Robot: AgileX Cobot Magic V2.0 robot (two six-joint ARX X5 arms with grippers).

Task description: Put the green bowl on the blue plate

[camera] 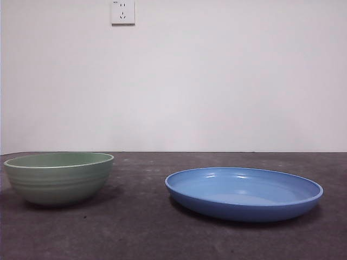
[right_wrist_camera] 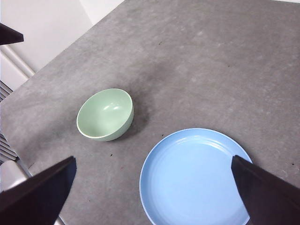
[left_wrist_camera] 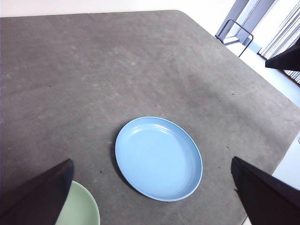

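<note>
Dark grey tabletop [camera: 141,227] before a plain white wall carrying a wall socket [camera: 123,12]. The green bowl [camera: 58,177] stands upright on the table, well apart from the blue plate [camera: 244,193], which lies flat and holds nothing; the task has not begun. Both arms wait high above. The left gripper [left_wrist_camera: 154,197] and the right gripper [right_wrist_camera: 154,192] each have their jaws spread wide, holding nothing.

Handling, as a judgement: the bowl looks rigid, glazed and fairly weighty, so it is slippery and liable to chip. The rim is the sensible hold, one jaw inside and one outside the wall, with a gentle lowering onto the plate.

Comparison of views: the front view alone shows the horizontal ridges on the bowl's outside and both profiles. The right wrist view shows the bowl's bare interior and the gap between the two dishes. The left wrist view shows only a sliver of the bowl.
</note>
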